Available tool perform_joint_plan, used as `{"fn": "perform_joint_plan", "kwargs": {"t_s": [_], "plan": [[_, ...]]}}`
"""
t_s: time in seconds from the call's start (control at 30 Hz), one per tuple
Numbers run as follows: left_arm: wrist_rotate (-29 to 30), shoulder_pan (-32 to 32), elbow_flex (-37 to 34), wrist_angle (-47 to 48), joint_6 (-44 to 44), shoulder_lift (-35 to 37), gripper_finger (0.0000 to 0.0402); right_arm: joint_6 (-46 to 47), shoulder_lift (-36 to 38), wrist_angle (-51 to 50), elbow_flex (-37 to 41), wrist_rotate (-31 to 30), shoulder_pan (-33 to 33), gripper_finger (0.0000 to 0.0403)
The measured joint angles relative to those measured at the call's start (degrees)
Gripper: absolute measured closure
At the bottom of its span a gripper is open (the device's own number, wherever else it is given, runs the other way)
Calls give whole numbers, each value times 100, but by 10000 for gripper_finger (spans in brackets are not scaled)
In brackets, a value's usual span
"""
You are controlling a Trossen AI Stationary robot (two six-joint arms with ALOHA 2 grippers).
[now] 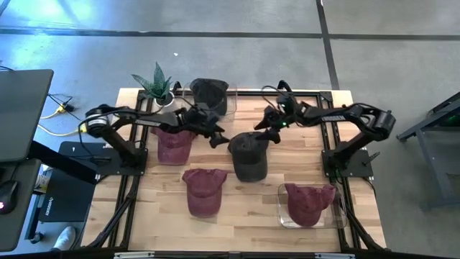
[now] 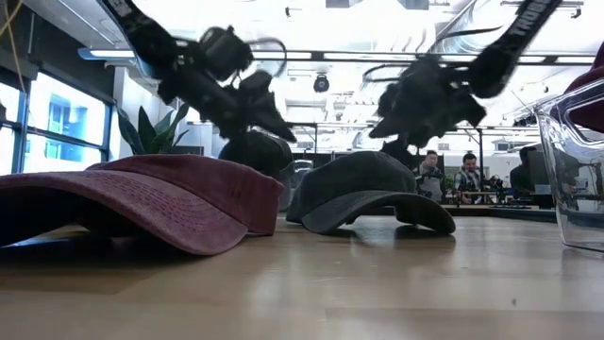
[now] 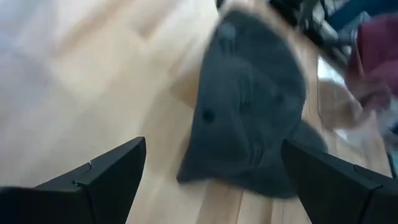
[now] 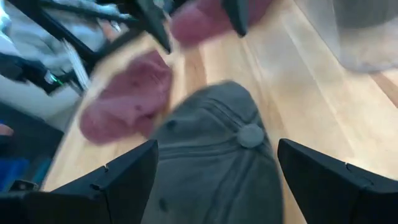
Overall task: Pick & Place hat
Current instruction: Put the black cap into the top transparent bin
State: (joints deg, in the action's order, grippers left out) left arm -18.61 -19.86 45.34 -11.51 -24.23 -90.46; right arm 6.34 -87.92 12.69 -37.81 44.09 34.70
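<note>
On the left of the pale wooden slatted table (image 1: 237,216), a maroon fabric cap (image 1: 173,145) lies just below the left arm, and a second maroon cap (image 1: 203,190) lies nearer the front edge, its brim toward that edge. The left tool (image 1: 218,138) hangs with its fingers spread wide and nothing between them, just left of the dark grey fabric cap (image 1: 249,155) at the table's middle. That grey cap's long axis runs from the back of the table to the front: crown toward the back, brim toward the front edge. The right tool (image 1: 260,126) is also wide open and empty, poised at the crown's back right. At far right a third maroon cap (image 1: 307,201) sits in a clear plastic bin (image 1: 282,208).

Only the overhead camera gives the whole layout, including a second clear bin at the back (image 1: 231,97) holding another dark cap (image 1: 208,93), beside a potted green plant (image 1: 157,84). The low camera alone shows the grey cap's brim resting on the table. The right wrist camera shows its top button (image 4: 251,135).
</note>
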Motion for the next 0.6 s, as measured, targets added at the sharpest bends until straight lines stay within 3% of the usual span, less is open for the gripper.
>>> {"fn": "perform_joint_plan", "kwargs": {"t_s": [0.13,0.3,0.47,0.6], "plan": [[-487,45,3,-747,165,-275,37,-1082,-495,-1740,-854,202,6,77],[-431,81,61,-1587,450,-707,37,-2151,-963,-3248,-1565,883,-22,81],[-749,74,656,-1670,525,-1231,37,-2577,-1058,-3680,-1735,1412,-101,105],[-1766,74,1295,-1468,595,-1722,37,-2478,-1034,-3684,-1736,1711,-101,132]]}}
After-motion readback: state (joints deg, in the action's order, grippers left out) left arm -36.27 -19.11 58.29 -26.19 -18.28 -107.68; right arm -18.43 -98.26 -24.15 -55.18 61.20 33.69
